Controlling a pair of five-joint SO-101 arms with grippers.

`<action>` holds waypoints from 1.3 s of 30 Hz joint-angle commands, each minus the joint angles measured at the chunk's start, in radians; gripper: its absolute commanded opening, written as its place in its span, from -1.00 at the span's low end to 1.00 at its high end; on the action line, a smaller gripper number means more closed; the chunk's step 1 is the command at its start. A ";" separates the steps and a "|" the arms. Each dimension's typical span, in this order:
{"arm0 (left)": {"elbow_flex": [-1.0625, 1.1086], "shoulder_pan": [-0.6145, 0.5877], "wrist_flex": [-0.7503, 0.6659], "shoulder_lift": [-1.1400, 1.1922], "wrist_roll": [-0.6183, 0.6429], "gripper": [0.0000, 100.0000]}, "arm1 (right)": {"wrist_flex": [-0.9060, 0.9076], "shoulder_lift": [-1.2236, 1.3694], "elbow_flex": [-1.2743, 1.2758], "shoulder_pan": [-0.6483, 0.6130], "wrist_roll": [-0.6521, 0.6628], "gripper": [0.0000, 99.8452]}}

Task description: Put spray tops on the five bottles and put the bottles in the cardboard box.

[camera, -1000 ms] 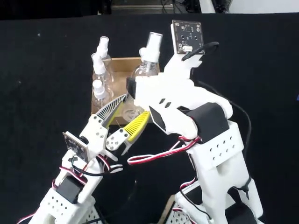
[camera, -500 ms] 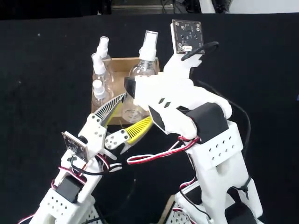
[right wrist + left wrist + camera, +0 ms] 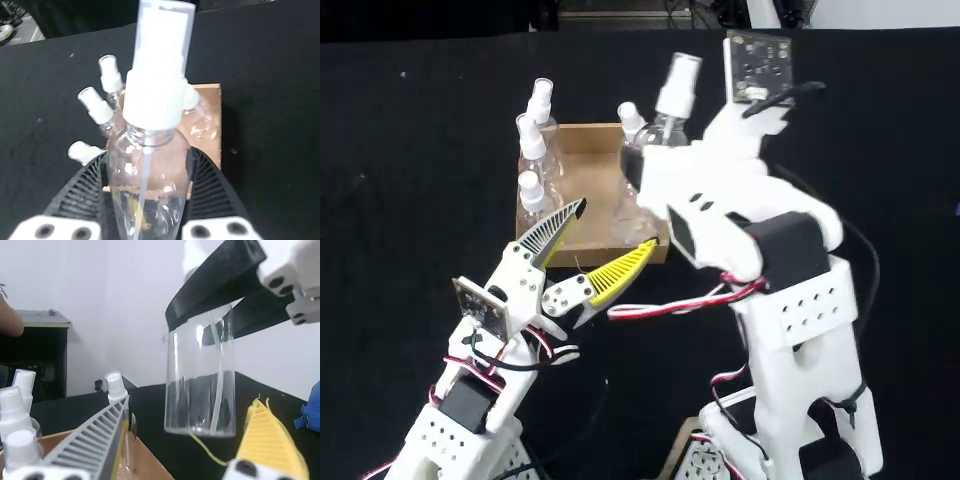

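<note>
My right gripper (image 3: 147, 200) is shut on a clear bottle (image 3: 150, 165) with a white spray top (image 3: 157, 75), holding it upright above the near right corner of the cardboard box (image 3: 585, 170). The spray top (image 3: 678, 85) sticks up past the right arm in the high view. Several capped bottles stand in the box, three along its left side (image 3: 530, 145) and one at the back right (image 3: 630, 118). My left gripper (image 3: 588, 250) stands open at the box's front edge, below the held bottle (image 3: 200, 385), with nothing between its grey finger (image 3: 95, 440) and yellow one.
The black table runs all around the box. The right arm's white body (image 3: 750, 230) rises over the box's right side. Dark furniture and a white wall lie beyond the table in the left wrist view.
The right arm has moved the bottle to the right, out from between the left gripper's fingers. The left gripper stayed in place and opened wider. A bottle behind now shows.
</note>
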 commanded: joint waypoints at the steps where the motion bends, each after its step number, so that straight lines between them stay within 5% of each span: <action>1: -0.013 -0.010 0.011 -0.011 0.011 -0.31 | -0.048 -0.039 0.012 0.028 0.031 -0.98; 7: -0.054 -0.004 0.064 -0.012 0.011 -0.31 | -0.295 -0.038 0.159 0.124 0.087 -0.98; 23: -0.473 -0.016 0.918 -0.012 0.002 -0.32 | -0.704 -0.170 0.579 0.094 0.247 -0.98; 34: -0.481 -0.303 0.993 -0.012 0.002 -0.34 | -1.073 -0.295 0.972 0.087 0.242 -0.98; 39: -0.484 -0.440 0.993 -0.012 0.002 -0.76 | -1.135 -0.295 1.021 0.086 0.242 -0.98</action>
